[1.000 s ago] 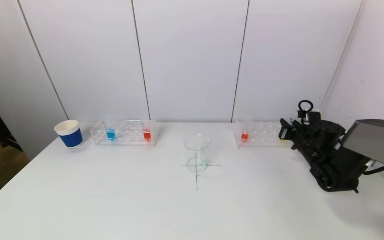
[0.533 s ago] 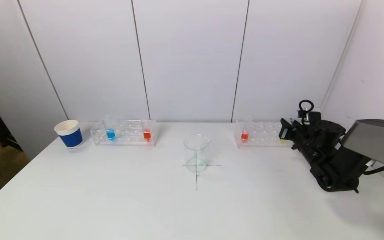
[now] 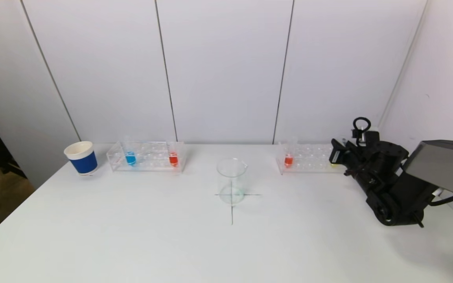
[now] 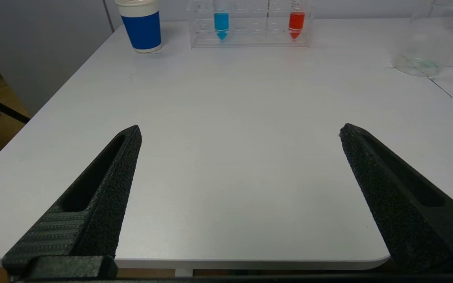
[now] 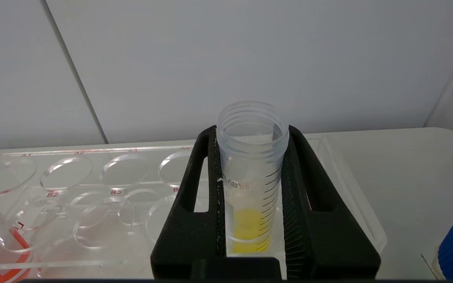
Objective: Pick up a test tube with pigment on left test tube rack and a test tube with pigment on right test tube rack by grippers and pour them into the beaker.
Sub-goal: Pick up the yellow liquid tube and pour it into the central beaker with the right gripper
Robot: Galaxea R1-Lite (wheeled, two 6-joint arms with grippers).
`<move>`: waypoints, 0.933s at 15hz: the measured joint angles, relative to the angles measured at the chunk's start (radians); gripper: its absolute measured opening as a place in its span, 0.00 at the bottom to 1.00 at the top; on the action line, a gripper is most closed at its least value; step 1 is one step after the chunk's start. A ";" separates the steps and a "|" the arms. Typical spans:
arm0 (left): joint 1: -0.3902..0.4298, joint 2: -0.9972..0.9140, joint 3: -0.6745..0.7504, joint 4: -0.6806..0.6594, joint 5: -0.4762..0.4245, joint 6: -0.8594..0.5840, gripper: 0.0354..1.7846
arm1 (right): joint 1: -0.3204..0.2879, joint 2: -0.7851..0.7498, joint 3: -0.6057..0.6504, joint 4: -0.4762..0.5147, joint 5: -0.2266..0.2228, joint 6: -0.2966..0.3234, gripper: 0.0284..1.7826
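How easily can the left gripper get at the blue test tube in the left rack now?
Probably yes. The left gripper is open, and only bare table lies between it and the blue test tube. The blue cup stands beside the left rack, not in the way.

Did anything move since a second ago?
Hardly anything. The right gripper stays shut on the yellow test tube in the right rack. The left gripper stays open. The beaker, left rack and blue cup stayed put.
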 joint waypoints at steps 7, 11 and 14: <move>0.000 0.000 0.000 0.000 0.000 0.000 0.99 | 0.001 -0.040 0.009 -0.002 -0.002 -0.003 0.25; 0.000 0.000 0.000 0.000 0.000 0.000 0.99 | 0.005 -0.059 0.007 -0.002 -0.003 -0.008 0.25; 0.000 0.000 0.000 0.000 0.000 0.000 0.99 | 0.007 -0.081 0.008 0.002 -0.003 -0.008 0.25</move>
